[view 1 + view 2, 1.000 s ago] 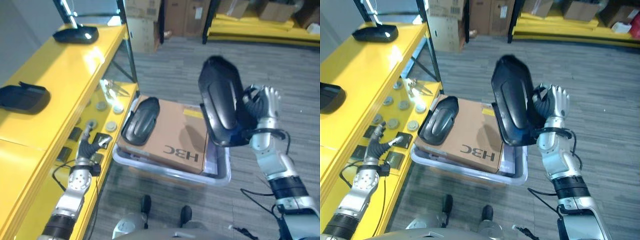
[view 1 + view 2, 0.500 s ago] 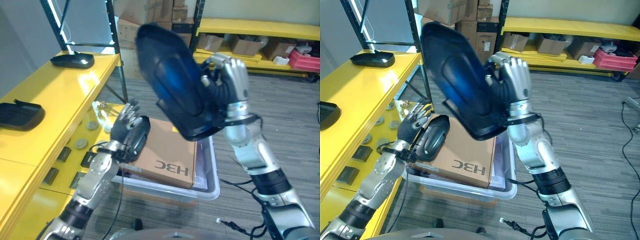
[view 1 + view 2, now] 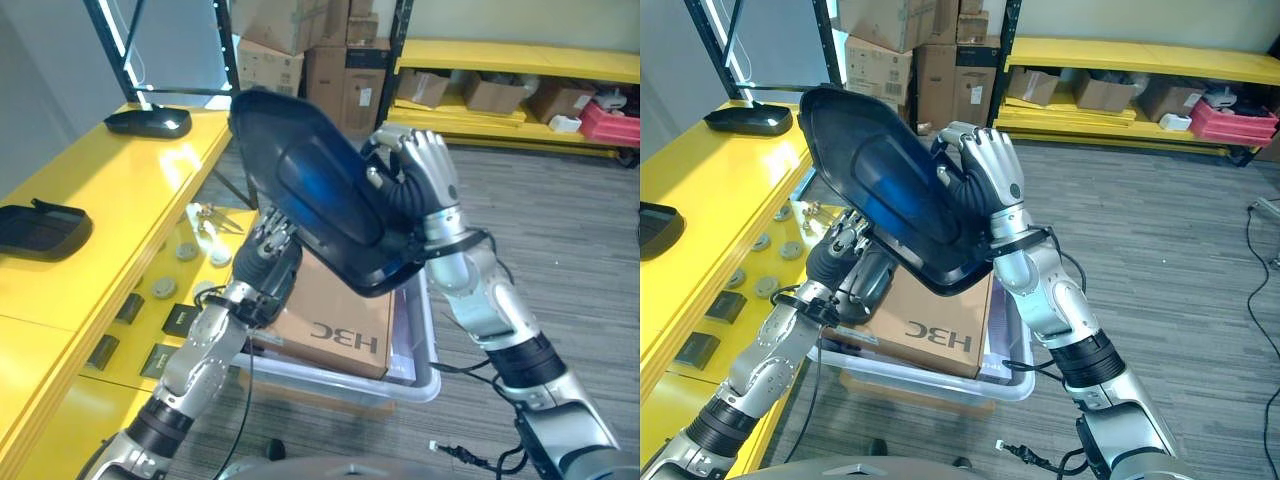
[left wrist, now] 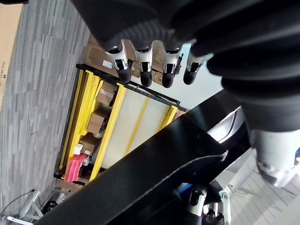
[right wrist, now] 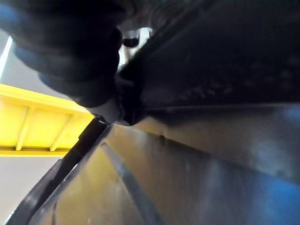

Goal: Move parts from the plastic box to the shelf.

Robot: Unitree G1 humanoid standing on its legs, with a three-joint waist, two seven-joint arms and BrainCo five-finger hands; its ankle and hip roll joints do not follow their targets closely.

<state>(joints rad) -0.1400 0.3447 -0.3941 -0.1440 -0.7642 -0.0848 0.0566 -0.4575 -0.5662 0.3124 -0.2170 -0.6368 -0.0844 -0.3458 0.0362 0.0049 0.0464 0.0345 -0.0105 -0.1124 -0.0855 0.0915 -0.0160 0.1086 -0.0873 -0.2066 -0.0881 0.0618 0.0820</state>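
The left arm rises from the lower left with its forearm angled up and inward, and the left hand (image 3: 262, 268) sits raised over the near left corner of the cardboard box (image 3: 345, 310), beside a small black part (image 3: 872, 282) lying on that box. Its fingers (image 4: 145, 65) are straight and spread, holding nothing, with their tips just below the large part. The cardboard box rests inside the clear plastic box (image 3: 425, 345), directly beneath both hands. The right arm comes up from the lower right, bent at the elbow with the forearm sloping up and inward, and the right hand (image 3: 985, 185) is lifted above the plastic box at about shelf height. Its fingers are curled round the far edge of a large black shell-shaped part (image 3: 320, 205), which is tilted with its glossy hollow face turned toward the camera and extends from the hand toward the robot's left. To the left of both hands runs the yellow shelf (image 3: 130, 185), its upper level carrying a black part (image 3: 45, 228) nearer and another black part (image 3: 148, 122) farther along. The lower level holds small round and square pieces (image 3: 165, 290). Beyond the right hand, across grey floor, stand cardboard cartons (image 3: 320, 60) and a yellow rack (image 3: 520, 60).
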